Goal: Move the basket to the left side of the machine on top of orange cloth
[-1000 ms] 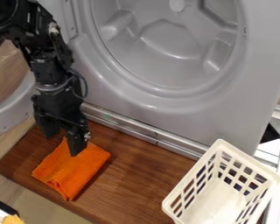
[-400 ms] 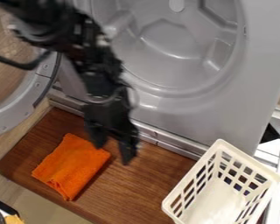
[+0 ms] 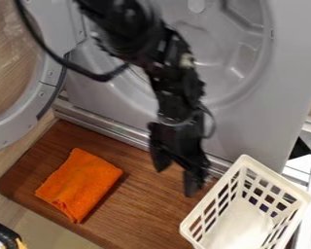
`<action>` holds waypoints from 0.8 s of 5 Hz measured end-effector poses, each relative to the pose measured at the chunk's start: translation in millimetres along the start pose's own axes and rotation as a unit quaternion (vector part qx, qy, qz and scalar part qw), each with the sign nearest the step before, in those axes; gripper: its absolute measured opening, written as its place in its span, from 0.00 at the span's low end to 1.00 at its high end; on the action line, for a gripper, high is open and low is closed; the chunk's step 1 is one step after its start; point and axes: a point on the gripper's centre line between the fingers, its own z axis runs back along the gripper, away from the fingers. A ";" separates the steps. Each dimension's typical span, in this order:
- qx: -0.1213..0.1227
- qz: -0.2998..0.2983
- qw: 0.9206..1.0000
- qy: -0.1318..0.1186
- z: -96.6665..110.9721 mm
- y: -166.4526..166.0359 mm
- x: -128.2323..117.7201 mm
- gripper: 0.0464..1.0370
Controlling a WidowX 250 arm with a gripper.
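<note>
My gripper (image 3: pixel 176 182) hangs over the wooden board, left of the basket's upper rim, its two fingers apart and nothing between them. The cream plastic basket (image 3: pixel 257 170) with slotted walls is at the lower right, empty inside, running past the bottom edge of the view. On the left part of the board lies the folded orange cloth (image 3: pixel 80 185), with nothing on top of it. The grey machine (image 3: pixel 249 124) stands behind, partly hidden by my arm.
The brown wooden board (image 3: pixel 145 211) lies under cloth and gripper. A round machine door (image 3: pixel 51 85) stands at the upper left. A metal rail (image 3: pixel 106 127) runs along the machine's base. A black and yellow object (image 3: pixel 4 234) is at the lower left corner.
My gripper has moved right, from above the orange cloth to close beside the basket. Cloth and basket have stayed put. The black object at the lower left corner has shifted further into view.
</note>
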 end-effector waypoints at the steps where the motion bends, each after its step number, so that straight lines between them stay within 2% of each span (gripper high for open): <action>1: -0.006 -0.036 0.999 0.006 -12.0 -23.8 14.2 0.96; 2: -0.028 -0.041 0.999 0.013 -25.1 -33.3 17.3 0.96; 3: -0.032 -0.032 0.999 0.002 -28.7 -32.9 20.7 0.91; 4: -0.027 -0.028 0.999 0.019 -39.6 -30.0 16.8 0.62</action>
